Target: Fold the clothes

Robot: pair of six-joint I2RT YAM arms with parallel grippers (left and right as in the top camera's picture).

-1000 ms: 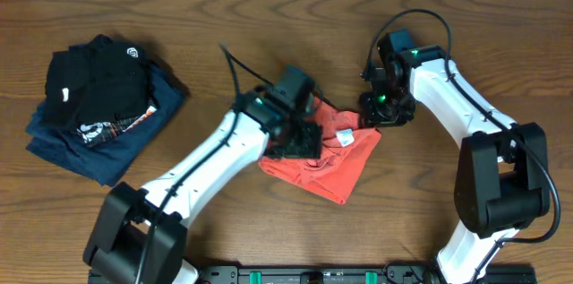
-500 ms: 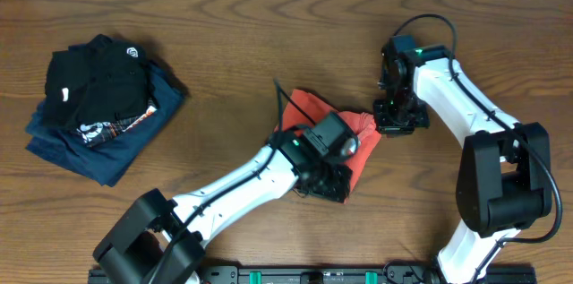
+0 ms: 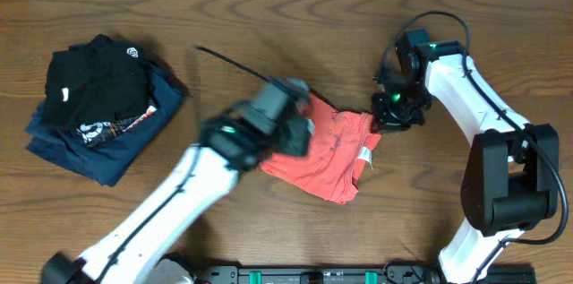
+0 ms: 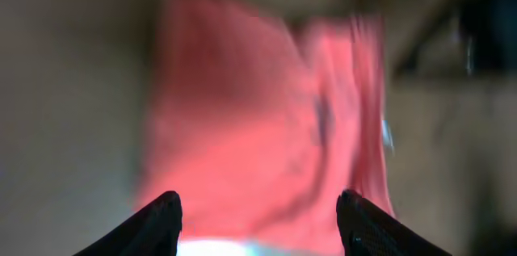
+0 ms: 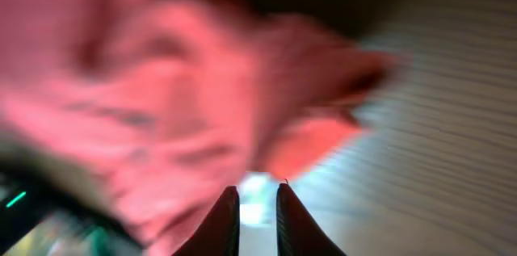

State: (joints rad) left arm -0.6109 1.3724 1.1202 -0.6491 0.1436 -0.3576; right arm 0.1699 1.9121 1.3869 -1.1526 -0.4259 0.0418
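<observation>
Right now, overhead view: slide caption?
Left gripper and right gripper flank a red T-shirt; dark clothes piled aside.

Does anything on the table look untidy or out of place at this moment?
Yes. The red T-shirt lies in a rough bundle, askew on the table, with uneven borders, and its white label sticks out at one edge. The dark folded pile looks in order.
</observation>
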